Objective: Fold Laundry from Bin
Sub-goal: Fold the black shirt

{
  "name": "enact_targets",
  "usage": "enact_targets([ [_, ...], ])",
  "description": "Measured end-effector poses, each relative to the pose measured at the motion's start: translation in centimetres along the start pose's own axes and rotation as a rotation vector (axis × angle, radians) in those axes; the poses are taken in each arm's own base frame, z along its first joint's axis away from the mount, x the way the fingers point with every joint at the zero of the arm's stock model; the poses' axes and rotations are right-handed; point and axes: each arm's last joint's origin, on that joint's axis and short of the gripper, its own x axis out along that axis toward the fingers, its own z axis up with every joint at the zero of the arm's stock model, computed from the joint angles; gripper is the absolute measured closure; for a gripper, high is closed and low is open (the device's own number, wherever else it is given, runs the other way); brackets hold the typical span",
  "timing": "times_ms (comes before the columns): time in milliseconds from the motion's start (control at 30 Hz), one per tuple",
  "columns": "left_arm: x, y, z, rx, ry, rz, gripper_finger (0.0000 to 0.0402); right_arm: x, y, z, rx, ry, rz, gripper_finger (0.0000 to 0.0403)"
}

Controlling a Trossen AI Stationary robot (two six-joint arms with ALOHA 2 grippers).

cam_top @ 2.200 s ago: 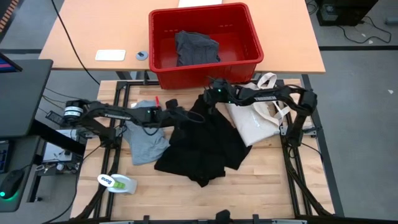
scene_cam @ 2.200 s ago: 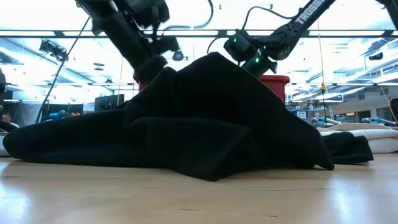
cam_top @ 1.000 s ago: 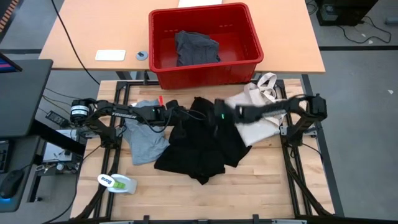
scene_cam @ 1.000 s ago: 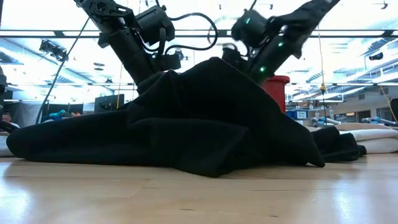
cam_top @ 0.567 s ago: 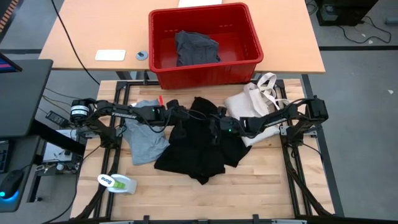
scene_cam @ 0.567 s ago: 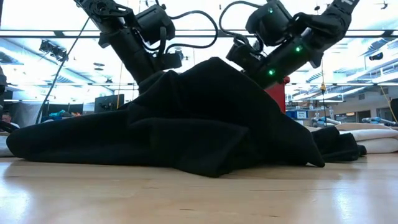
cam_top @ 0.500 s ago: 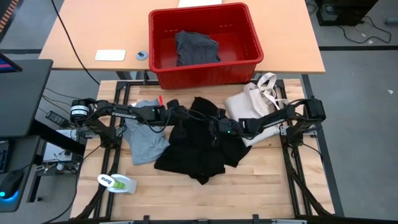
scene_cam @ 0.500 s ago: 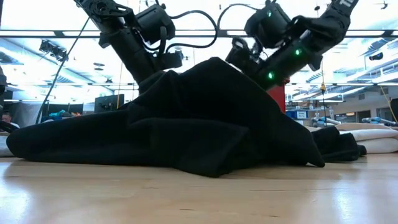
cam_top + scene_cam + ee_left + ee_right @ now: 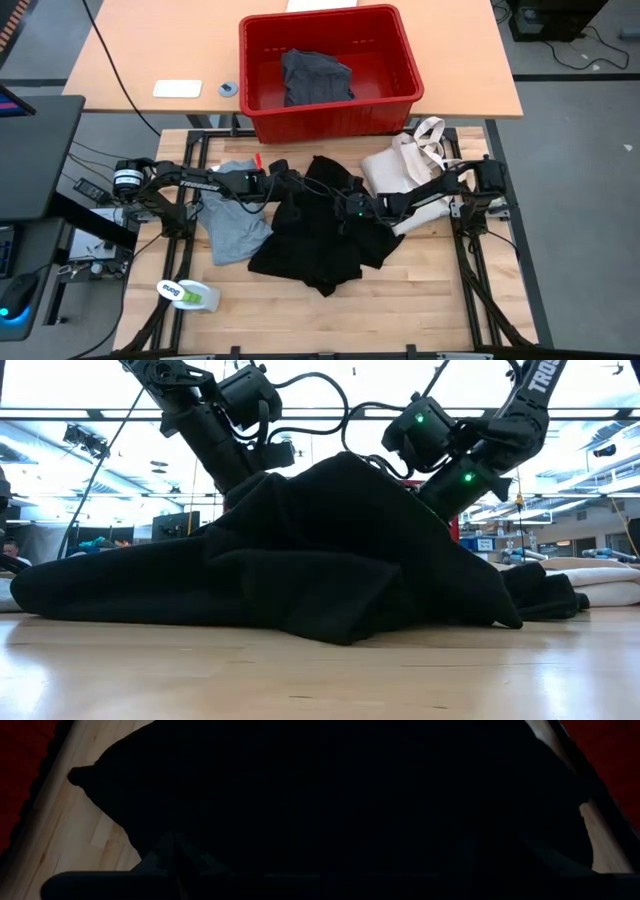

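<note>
My left gripper (image 9: 290, 186) is clamped on the black garment (image 9: 320, 235), lying mid-table at six o'clock from the red bin (image 9: 330, 72). My right gripper (image 9: 343, 208) sits on the same cloth; I cannot tell its fingers' state.

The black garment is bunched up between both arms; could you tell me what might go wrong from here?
The left gripper is shut on the black garment, so a pull may drag it crooked. The right gripper could catch several layers. The tote bag beside it might get swept along.
</note>
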Motion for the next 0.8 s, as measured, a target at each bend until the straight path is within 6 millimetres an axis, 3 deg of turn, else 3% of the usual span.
enact_targets([
  [233, 0.0, 0.0, -0.1, 0.002, 0.006, 0.0, 0.039, 0.0, 0.0, -0.2, -0.003, 0.018, -0.014, 0.0386],
  [433, -0.1, -0.5, 0.0, 0.065, 0.0, -0.008, 0.039, -2.1, -1.6, 1.5, 0.039, -0.011, -0.104, 0.0369],
  [533, -0.2, -0.6, -0.1, 0.076, 0.005, -0.013, 0.039, -3.7, -2.9, 1.7, 0.137, 0.043, -0.153, 0.038],
  [667, -0.1, -0.4, -0.5, 0.061, 0.051, -0.01, 0.039, -5.3, -5.0, 0.3, 0.375, 0.206, -0.165, 0.0393],
  [800, 0.0, -0.2, -0.4, 0.036, 0.044, -0.006, 0.039, -5.5, -6.0, -1.6, 0.539, 0.384, -0.099, 0.0374],
])
